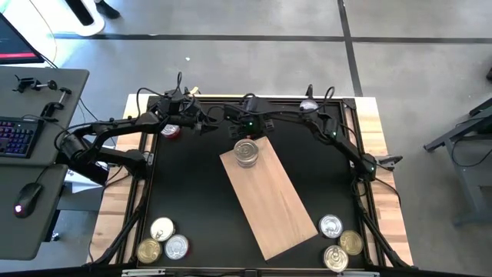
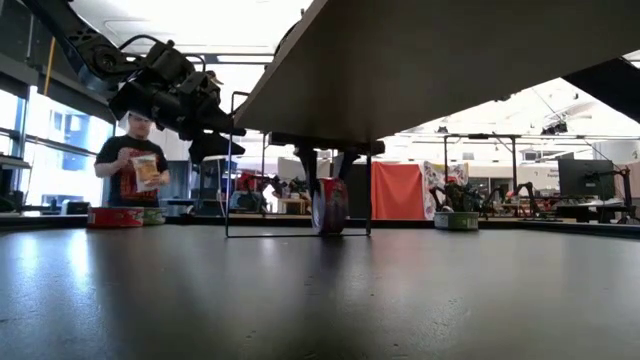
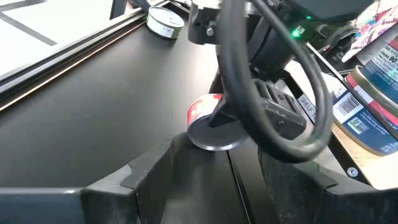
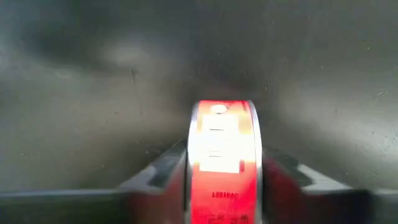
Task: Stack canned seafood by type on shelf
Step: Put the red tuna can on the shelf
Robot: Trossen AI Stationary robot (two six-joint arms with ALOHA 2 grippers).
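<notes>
One tin is in play: the red-labelled tin (image 4: 221, 146) stands on its rim, and your right gripper (image 1: 247, 132) has its fingers closed against both flat faces. From above it sits just past the far end of the shelf (image 1: 277, 208). Its rim rests not on the wood but on the black table (image 1: 192, 192) just beside it.

Squeeze evenly on the lid and the base, because smooth round metal can roll or twist out of a lopsided grip. Lift straight, turn it flat, and only then set it down. A tin on edge will likely roll on that board.

The tin is a short flat cylinder with a glossy red paper band and bright silver ends. The shelf is pale, grainy wood, lying at a slant across the matte black table.

Your left gripper (image 1: 183, 117) waits with its fingers spread near the back left, close to another red tin (image 1: 171, 131). Gold and silver tins cluster at the front left (image 1: 163, 240) and front right (image 1: 340, 242), the right ones close beside the board.
</notes>
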